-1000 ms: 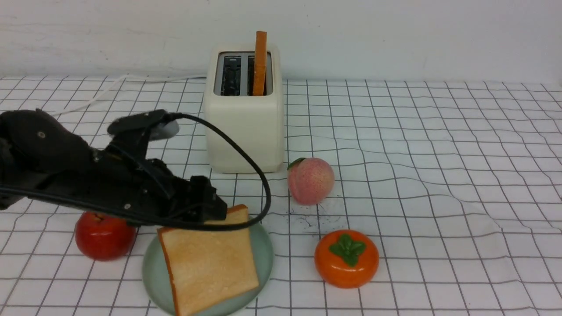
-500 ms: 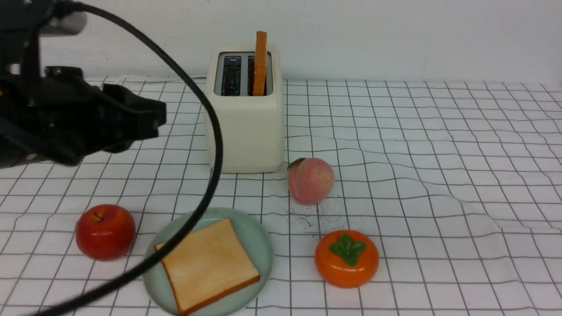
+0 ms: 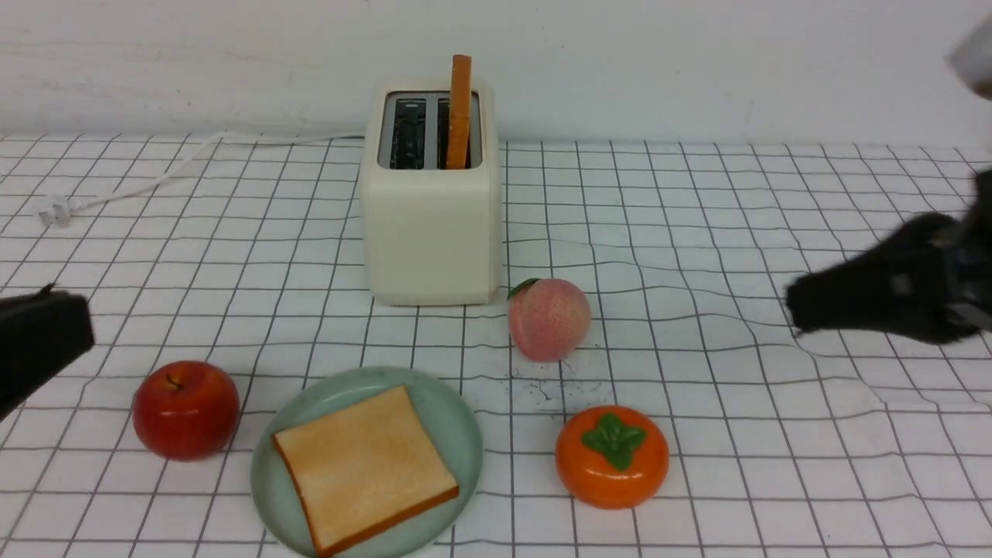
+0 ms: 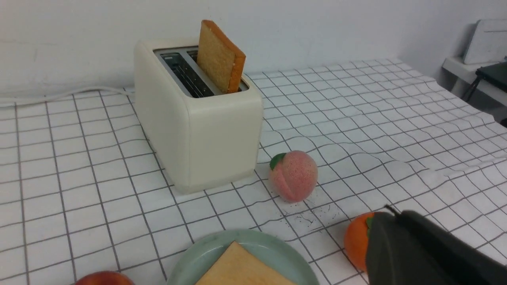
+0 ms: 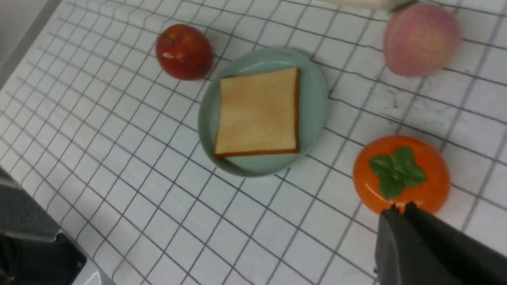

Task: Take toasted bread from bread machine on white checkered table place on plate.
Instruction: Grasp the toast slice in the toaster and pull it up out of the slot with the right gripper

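Withdrawn since the earlier frame from over the plate to the left edge of the front view: left end effector [image 3: 74, 329], pinched together on nothing. Newly entered at the right edge, blurred: right end effector [image 3: 798, 310], likewise closed and empty.

Spread across the whole frame, wrinkled toward the right: white checkered surface [image 3: 697, 194]. Standing upper centre: bread machine [image 3: 430, 232], one slot bare, the other carrying an upright toast slice [image 3: 459, 101] that pokes well above the top. Lower centre-left: plate [image 3: 465, 418], with the first toast slice [image 3: 364, 461] lying flat on it, one corner close to the rim. Around these: apple [image 3: 184, 409] just left of the plate, persimmon [image 3: 612, 457] to its right, peach [image 3: 549, 319] between bread machine and persimmon.

Roughly half done, by the look of it. Risks from here:
- arriving at the slot with jaws closed and knocking the slice or the bread machine;
- clipping the peach on the way across;
- setting the second slice askew on the first, so it slides over the rim.
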Motion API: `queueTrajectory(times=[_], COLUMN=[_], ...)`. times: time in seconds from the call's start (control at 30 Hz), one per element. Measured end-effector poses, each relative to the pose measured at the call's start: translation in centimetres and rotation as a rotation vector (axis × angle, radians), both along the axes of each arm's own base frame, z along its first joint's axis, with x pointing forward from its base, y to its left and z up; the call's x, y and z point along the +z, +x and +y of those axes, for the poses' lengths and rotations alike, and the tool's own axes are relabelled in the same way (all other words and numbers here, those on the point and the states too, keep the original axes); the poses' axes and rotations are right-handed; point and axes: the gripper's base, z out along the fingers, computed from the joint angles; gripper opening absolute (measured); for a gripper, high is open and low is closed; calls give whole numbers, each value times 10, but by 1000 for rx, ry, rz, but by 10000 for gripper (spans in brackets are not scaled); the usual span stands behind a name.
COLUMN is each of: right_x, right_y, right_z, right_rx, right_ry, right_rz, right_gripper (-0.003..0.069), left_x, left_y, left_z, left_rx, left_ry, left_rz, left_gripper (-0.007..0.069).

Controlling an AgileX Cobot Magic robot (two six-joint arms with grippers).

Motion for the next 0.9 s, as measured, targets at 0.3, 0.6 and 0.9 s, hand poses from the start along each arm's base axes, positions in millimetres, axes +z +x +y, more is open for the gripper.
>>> queueTrajectory(times=[0.3,0.6,0.9], right_x=[1,-21,-77], right_y=[80,176,251], right_z=[111,151,160], right_rx=[49,-168,-303], right_ry=[-165,-57,11], right_rz=[-208,-344,-373], right_gripper=[27,335,610], left_x=[8,7,7], left_y=[-21,-21,-21], left_z=[8,8,6], left_rx=[28,28,14], left_ry=[-43,-44,-86], left_rz=[-137,-133,-120], left_gripper=[-13,-13,-13])
